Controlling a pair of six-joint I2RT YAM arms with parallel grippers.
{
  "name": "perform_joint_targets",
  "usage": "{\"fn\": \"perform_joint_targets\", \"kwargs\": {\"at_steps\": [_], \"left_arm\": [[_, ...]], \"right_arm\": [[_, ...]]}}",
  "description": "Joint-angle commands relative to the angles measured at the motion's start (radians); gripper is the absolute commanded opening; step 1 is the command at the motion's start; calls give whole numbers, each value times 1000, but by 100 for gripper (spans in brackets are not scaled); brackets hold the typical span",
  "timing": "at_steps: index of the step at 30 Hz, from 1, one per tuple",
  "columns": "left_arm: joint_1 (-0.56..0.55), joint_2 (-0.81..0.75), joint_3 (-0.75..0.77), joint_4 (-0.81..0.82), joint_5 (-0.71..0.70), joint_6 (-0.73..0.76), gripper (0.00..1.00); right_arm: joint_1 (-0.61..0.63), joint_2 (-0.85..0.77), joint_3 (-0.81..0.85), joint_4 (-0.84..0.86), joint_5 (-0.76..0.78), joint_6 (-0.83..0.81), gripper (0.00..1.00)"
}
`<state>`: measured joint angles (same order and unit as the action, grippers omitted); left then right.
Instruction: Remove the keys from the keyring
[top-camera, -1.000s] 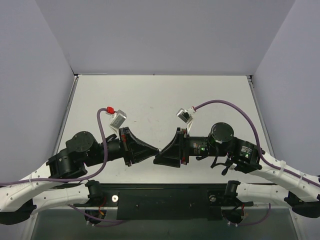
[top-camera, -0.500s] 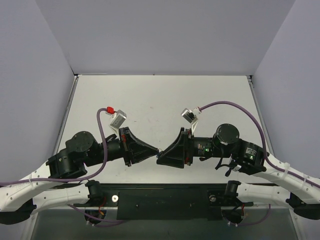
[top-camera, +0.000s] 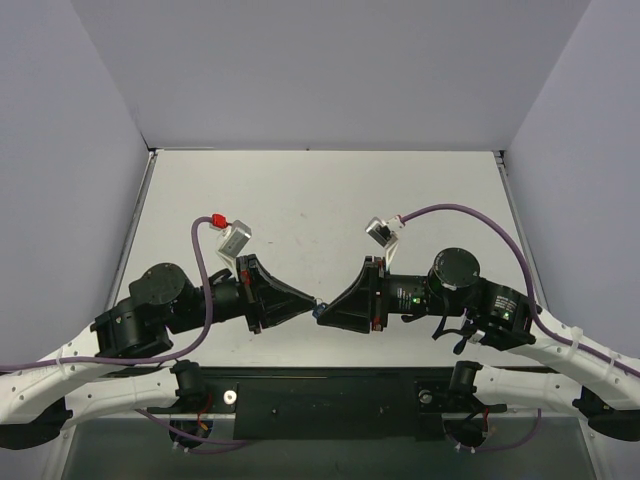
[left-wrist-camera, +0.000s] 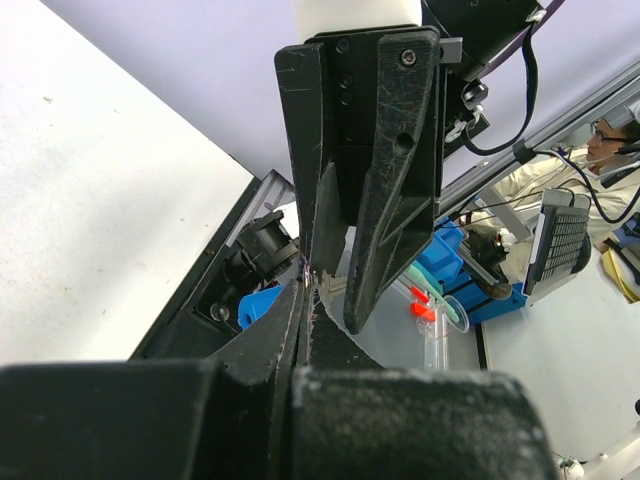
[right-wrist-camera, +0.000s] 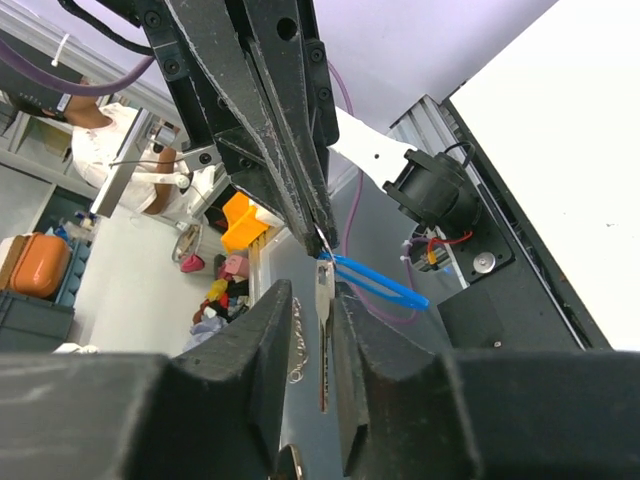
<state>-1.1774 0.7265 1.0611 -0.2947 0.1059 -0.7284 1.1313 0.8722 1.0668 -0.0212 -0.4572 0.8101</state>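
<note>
My left gripper and right gripper meet tip to tip above the table's near edge. The left gripper is shut on the thin ring of the keyring, whose blue loop hangs beside it and shows as a blue speck from above. A silver key hangs from the ring between the fingers of my right gripper, which stand apart with a gap on the key's left side. In the left wrist view the left gripper pinches the ring, with the blue tag just left of it.
The white table lies beyond the grippers, walled on three sides. A black base plate runs along the near edge under the arms. A thin beaded chain hangs by my right gripper's left finger. Off-table clutter and a person show behind.
My right arm has drawn slightly to the right, so its gripper tip no longer overlaps the left one. The left arm has held still.
</note>
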Motion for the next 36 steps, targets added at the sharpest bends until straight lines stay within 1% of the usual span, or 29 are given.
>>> {"fn": "perform_joint_targets", "kwargs": {"at_steps": [1,5,6,7,16,23,36], "left_arm": [[-1,-12,27,26,-5,9,0],[-1,-13,28,26,-3,12,0],[-1,-12,27,26,-2,11,0],[-1,-12,28,23,-2,12,0],[-1,-12,28,16,3,20,0],[-1,1,37,-40,-5,46,0],[-1,-2,22,-50,-9,52,0]], "right_arm": [[-5,-19,4,33,2,-12,16],[-7,-16,-2,38,3,-9,6],[-5,-15,-1,38,2,-6,1],[-5,-15,-1,41,-1,-8,0],[-5,-12,2,44,-3,-6,0],[-8,-16,13,29,9,-6,0],[-16,-2,36,24,20,-6,0]]}}
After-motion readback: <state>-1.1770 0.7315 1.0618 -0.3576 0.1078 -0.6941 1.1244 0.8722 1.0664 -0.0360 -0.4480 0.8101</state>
